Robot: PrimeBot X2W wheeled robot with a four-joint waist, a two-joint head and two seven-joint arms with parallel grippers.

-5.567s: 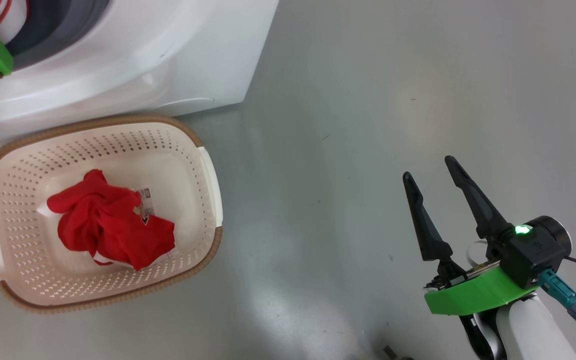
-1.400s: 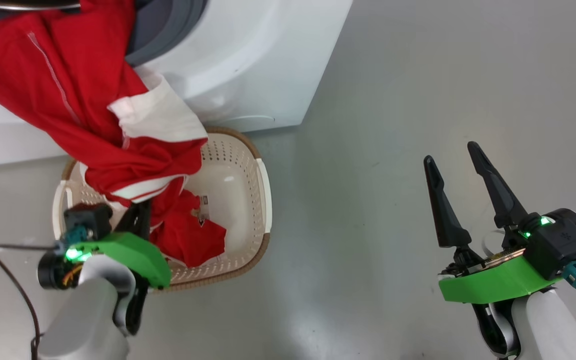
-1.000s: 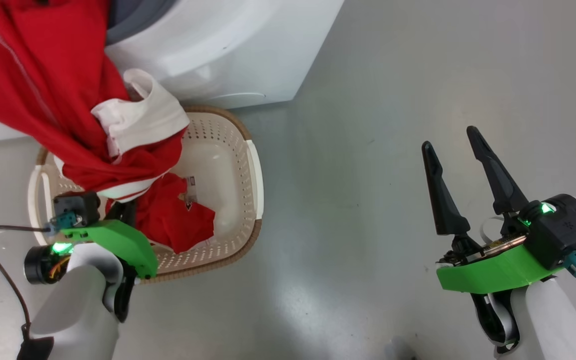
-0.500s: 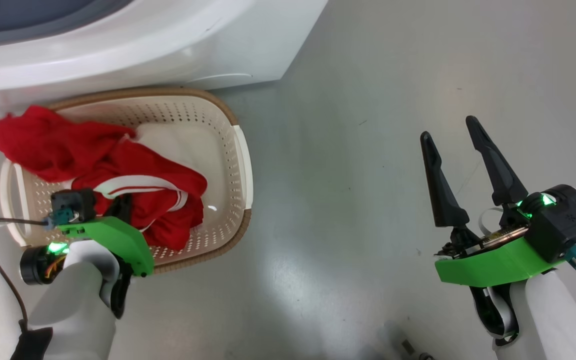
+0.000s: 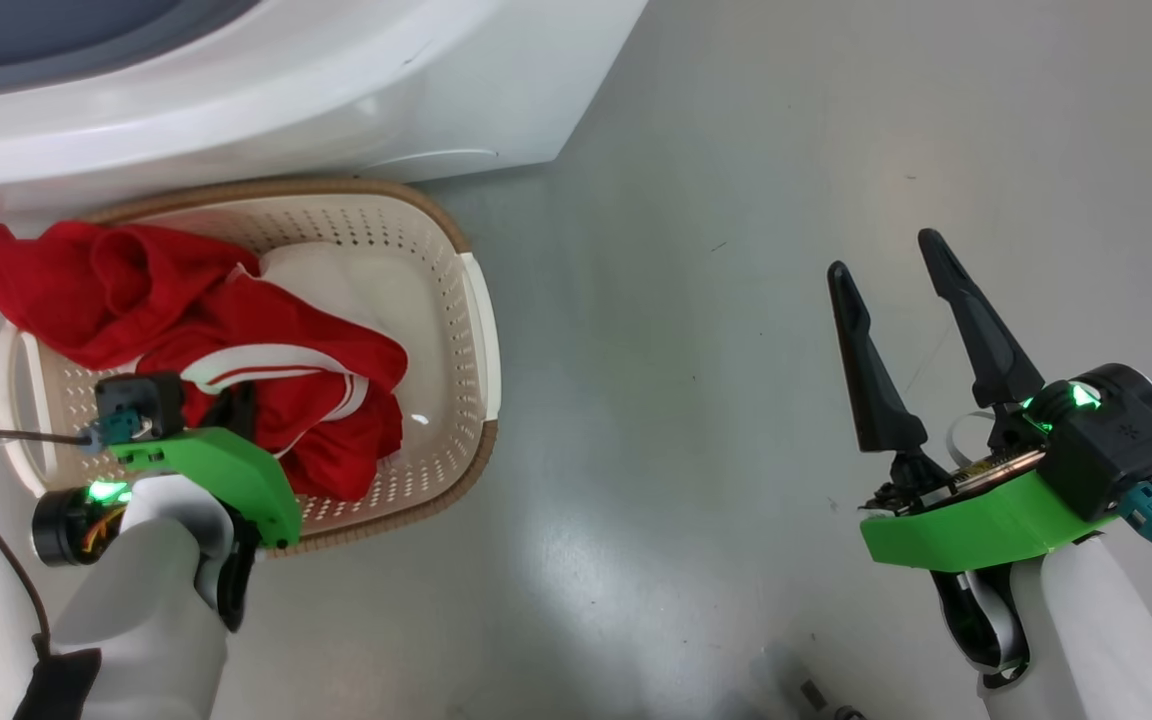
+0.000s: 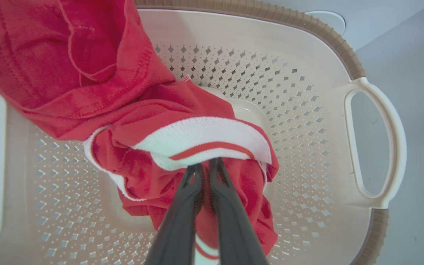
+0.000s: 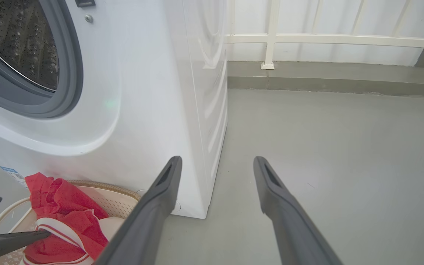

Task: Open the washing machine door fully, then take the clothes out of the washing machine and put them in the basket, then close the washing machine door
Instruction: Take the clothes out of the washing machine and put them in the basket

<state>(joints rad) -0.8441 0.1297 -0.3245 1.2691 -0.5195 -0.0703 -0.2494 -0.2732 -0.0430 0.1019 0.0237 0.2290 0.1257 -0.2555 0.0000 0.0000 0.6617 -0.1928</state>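
In the head view we see the washing machine (image 5: 336, 90) along the top edge, white, with a strip of its grey ring at the upper left. The basket (image 5: 477, 330) stands on the grey floor (image 5: 686, 400) just in front of it. The clothes (image 5: 276, 350) lie in the basket, a red heap with white stripes, and one red end hangs over the left rim. Our left gripper (image 5: 239, 405) reaches down into the heap from the near side, its fingers mostly hidden by the green mount. Our right gripper (image 5: 881, 254) hangs well apart at the right, over bare floor, with its fingers spread wide and nothing between them.

In the left wrist view, the left gripper's two dark fingers (image 6: 182, 213) stand pressed almost together, with the tips tucked under a white band (image 6: 204, 132) with a red stripe, pinching a fold of the red cloth. The cream perforated wall and one side handle (image 6: 394, 140) of the basket show around the heap.

In the right wrist view, the released right gripper (image 7: 216, 162) points past the machine's front corner. The steel drum (image 7: 13, 44) shows inside the grey rubber ring (image 7: 68, 73). Below it sit the basket and the red clothes, with one left finger (image 7: 13, 237) lying in them. A white railing (image 7: 307, 38) runs along the far wall.
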